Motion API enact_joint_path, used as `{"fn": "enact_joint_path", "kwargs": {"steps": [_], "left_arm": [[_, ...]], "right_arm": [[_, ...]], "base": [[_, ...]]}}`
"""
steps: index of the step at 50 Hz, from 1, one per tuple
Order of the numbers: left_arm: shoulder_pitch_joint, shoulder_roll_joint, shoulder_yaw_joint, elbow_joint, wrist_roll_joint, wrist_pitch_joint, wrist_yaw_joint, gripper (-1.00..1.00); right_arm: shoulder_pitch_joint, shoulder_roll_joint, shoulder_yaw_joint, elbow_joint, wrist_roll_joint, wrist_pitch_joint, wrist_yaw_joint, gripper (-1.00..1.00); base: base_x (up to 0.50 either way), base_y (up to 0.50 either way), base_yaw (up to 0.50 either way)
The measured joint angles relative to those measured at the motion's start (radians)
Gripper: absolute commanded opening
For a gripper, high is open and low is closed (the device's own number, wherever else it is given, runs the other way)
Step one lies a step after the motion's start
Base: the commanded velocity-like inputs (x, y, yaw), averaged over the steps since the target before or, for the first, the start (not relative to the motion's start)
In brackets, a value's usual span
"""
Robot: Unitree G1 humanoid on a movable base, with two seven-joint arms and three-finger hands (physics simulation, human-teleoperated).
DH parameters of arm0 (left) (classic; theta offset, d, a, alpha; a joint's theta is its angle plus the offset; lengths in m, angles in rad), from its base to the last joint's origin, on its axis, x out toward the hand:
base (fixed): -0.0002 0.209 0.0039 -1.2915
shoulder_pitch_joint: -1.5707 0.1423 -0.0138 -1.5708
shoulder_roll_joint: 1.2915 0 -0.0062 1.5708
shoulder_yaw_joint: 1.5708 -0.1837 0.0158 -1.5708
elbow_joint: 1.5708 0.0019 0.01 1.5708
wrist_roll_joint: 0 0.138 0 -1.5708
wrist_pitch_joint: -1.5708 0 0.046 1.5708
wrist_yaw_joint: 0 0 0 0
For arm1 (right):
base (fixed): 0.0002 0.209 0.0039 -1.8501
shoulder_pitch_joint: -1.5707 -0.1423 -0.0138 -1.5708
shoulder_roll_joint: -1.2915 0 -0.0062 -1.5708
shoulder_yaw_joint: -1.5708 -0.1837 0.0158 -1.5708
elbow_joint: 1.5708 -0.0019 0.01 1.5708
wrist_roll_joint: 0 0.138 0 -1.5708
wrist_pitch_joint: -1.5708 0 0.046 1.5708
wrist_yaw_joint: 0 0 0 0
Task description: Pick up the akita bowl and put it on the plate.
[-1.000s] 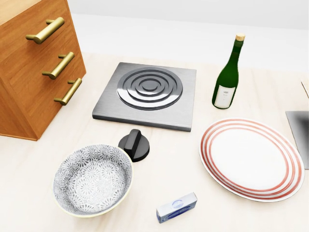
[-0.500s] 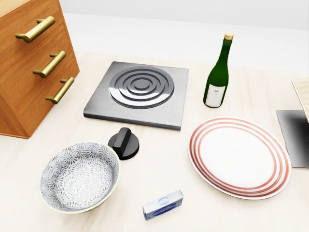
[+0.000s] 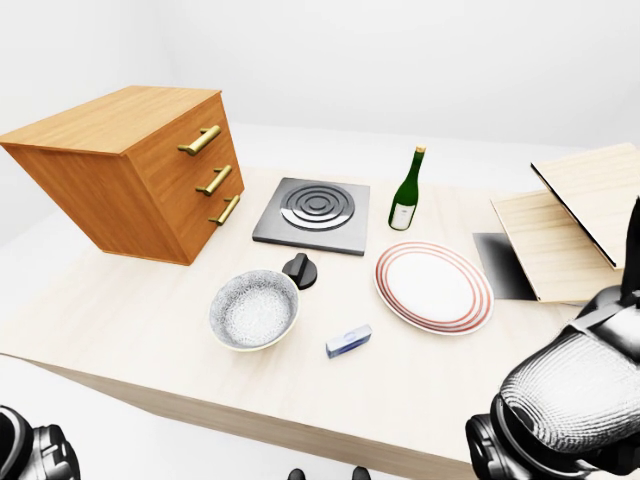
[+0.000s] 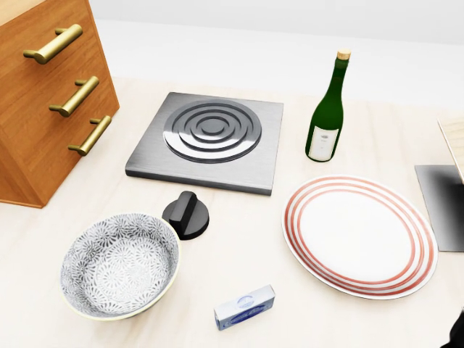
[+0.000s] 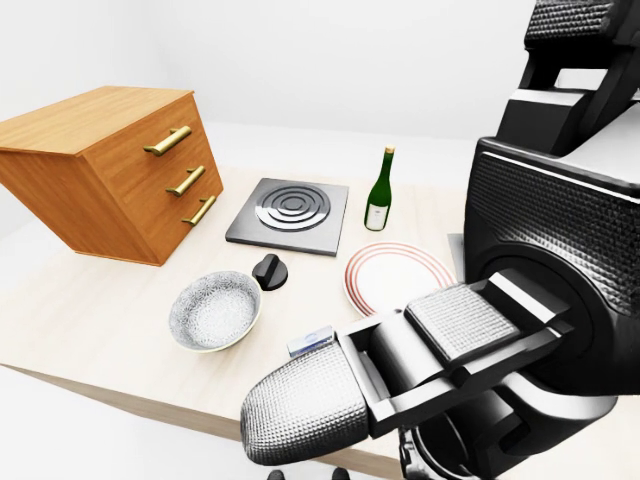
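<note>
judging the akita bowl (image 4: 119,264) stiff, glazed and breakable, i would pinch it by the rim. it sits at lower left of the head view, well apart from the plate (image 4: 359,235). whether my right hand (image 5: 470,330) and left hand (image 3: 30,455) are clenched, i cannot tell.

Upright patterned akita bowl (image 4: 119,265) well left of red-ringed plate (image 4: 359,235).

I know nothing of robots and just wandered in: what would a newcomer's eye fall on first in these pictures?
The robot's own right hand, a huge black shape filling the right and bottom of the right-eye view. Next, in the head view, the red-ringed plate at right and the patterned bowl at lower left, apart on the pale table, with a green bottle standing upright above the plate.
</note>
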Motion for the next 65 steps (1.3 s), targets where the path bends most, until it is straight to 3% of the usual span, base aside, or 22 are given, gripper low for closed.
{"fn": "enact_joint_path", "kwargs": {"steps": [19,38,65], "left_arm": [[-0.012,0.007,0.0,0.019,0.001,0.0,0.0,0.97],[-0.016,0.023,0.005,0.026,-0.018,0.0,0.0,0.96],[-0.017,0.044,0.01,0.024,-0.045,0.0,0.0,0.96]], "right_arm": [[0.021,0.049,0.121,0.068,-0.192,0.0,0.241,1.0],[0.159,0.184,0.361,0.276,-0.474,0.0,0.433,1.0],[0.274,0.288,0.428,0.403,-0.653,0.0,0.577,1.0]], "base": [[0.0,0.0,0.0],[0.0,0.0,0.0],[0.0,0.0,0.0]]}}
